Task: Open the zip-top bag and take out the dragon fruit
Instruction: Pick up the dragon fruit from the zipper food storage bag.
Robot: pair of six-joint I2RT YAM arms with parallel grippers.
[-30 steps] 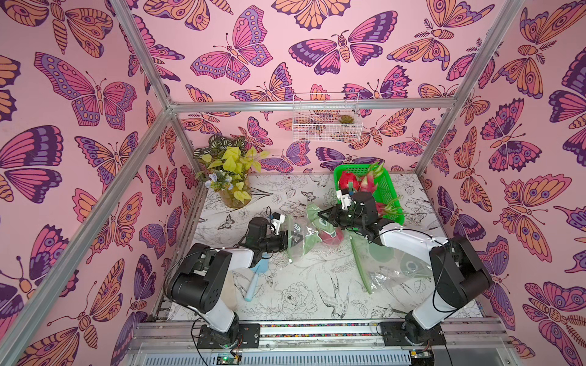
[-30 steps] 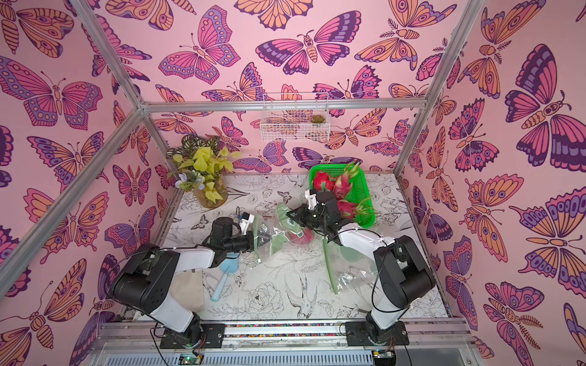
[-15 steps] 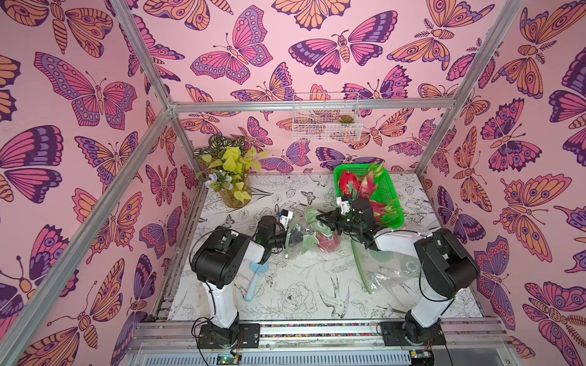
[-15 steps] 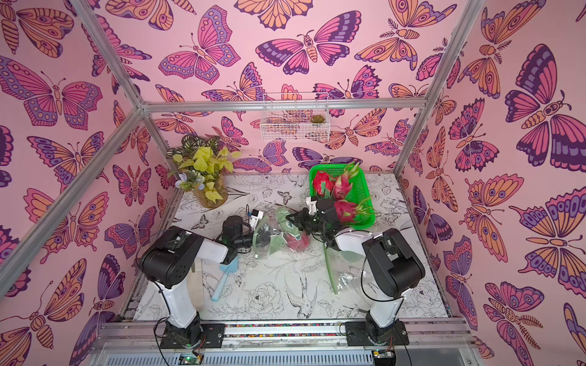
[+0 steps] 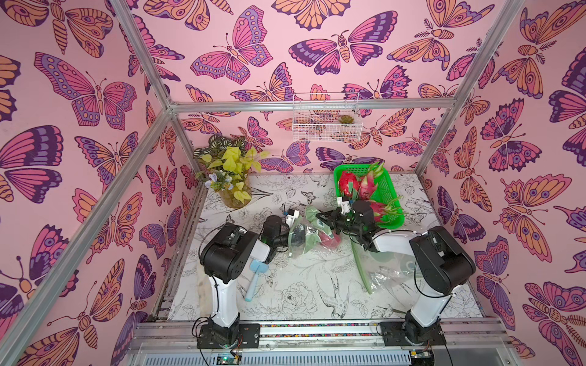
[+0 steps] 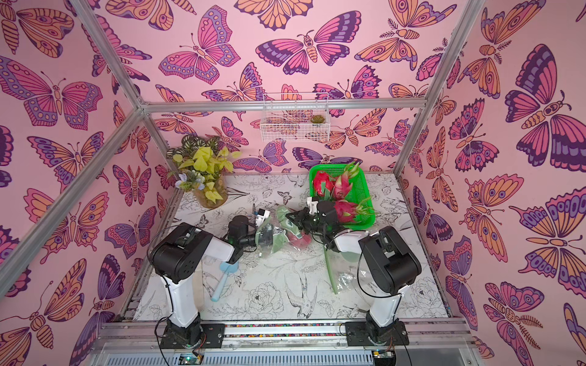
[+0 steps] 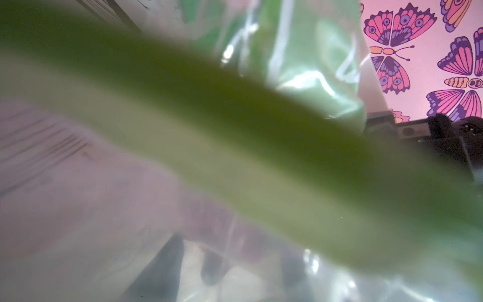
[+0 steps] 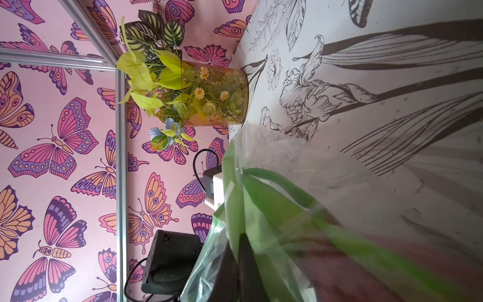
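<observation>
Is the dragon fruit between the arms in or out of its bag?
In: the dragon fruit shows red through the bag film.

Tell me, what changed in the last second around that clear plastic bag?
The left arm's elbow swung up and in, pushing the left gripper deeper into the clear green-edged zip-top bag. The right gripper stays shut on the bag's rim. The magenta dragon fruit inside and the green basket did not move.

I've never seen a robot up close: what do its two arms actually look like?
Both arms, the left arm and the right arm, have glossy white links joined by chunky black rounded joints. Thin black cables loop along them. Each stands on a black base plate and ends in a black hand with small white parts.
</observation>
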